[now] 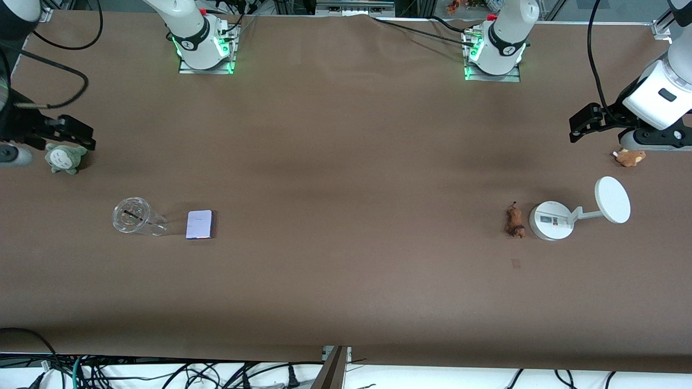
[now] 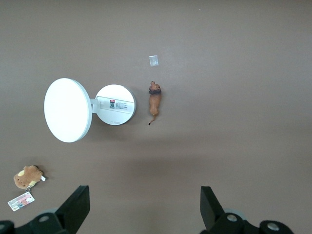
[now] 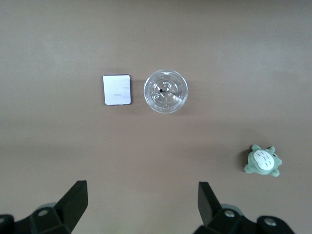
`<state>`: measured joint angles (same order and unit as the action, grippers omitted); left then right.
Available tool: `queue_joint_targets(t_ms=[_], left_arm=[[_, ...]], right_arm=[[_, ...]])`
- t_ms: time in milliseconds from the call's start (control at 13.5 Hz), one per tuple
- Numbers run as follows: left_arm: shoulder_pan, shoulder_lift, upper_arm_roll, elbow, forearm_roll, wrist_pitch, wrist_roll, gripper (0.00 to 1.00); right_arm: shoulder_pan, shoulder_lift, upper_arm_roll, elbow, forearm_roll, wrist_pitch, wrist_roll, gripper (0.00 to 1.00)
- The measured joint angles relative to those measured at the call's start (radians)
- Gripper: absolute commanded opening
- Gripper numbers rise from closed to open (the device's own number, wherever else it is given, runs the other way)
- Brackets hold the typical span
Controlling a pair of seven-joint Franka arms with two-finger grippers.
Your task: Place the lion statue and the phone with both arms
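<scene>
The lion statue [image 1: 514,220] lies on the brown table toward the left arm's end, beside the round base of a white stand [image 1: 551,220]; it also shows in the left wrist view [image 2: 155,100]. The phone [image 1: 200,224] lies flat toward the right arm's end, beside a clear glass cup [image 1: 132,216]; it also shows in the right wrist view [image 3: 117,89]. My left gripper [image 1: 576,125] is open and empty, high over the table by a tan plush; its own view shows it too [image 2: 145,204]. My right gripper [image 1: 81,135] is open and empty over a grey-green plush, also in its own view [image 3: 141,202].
The stand's white disc [image 2: 67,110] sticks out from its base [image 2: 114,104]. A tan plush toy [image 1: 630,157] with a tag lies at the left arm's end. A grey-green round plush [image 1: 65,158] lies at the right arm's end. A small clear patch [image 1: 516,263] marks the table nearer the camera than the lion.
</scene>
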<state>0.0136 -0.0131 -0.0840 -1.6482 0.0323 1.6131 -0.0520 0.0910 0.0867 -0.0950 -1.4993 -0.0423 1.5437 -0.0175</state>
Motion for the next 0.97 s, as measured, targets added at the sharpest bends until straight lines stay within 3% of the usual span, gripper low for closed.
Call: queue_joint_targets(t_ms=[965], left_arm=[[0.000, 0.000, -0.006, 0.001, 0.000, -0.003, 0.000, 1.00]], right_arm=[[-0.008, -0.029, 0.009, -0.023, 0.034, -0.080, 0.062, 1.00]])
